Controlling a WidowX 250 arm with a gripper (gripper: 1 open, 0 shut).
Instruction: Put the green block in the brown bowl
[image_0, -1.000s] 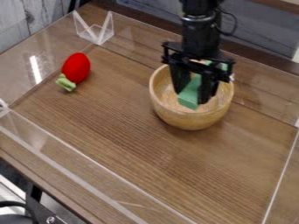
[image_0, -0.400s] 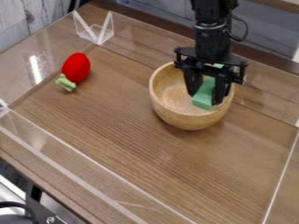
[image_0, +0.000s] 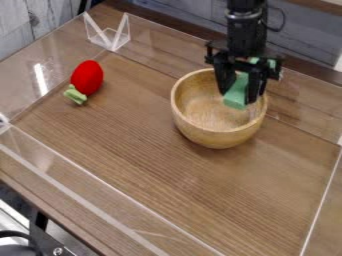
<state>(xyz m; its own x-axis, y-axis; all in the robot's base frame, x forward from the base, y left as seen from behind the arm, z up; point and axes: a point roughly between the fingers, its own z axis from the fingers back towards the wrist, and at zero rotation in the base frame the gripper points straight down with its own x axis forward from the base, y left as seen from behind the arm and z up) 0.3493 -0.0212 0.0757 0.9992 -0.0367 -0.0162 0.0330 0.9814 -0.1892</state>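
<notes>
One dark arm hangs from the top of the view, its claw (image_0: 242, 86) pointing almost straight down over the far right part of the brown bowl (image_0: 201, 130). The claw is clamped tight on the green block (image_0: 238, 95), which stands nearly upright between the black fingers, its lower end sitting inside the bowl, below the level of the rim. Whether the block touches the rim or the inner wall cannot be told from this angle.

The bowl itself rests on the wood-grain bench (image_0: 147, 190), right of centre. Its hollow looks bare apart from the block hanging in its far right part, and nothing lies between the claw and the bowl's inside.

Well apart to the left lies a red strawberry toy (image_0: 87, 76) with a green stem (image_0: 75, 96) pointing toward the near side. It sits clear of the bowl and the arm. At the far left corner stands a small clear plastic piece (image_0: 107, 33), folded into a V-like shape. Low clear walls (image_0: 80, 205) run around the bench's edges, with one along the near side and another down the right. A pale wall (image_0: 160, 20) closes the scene behind the bench.
</notes>
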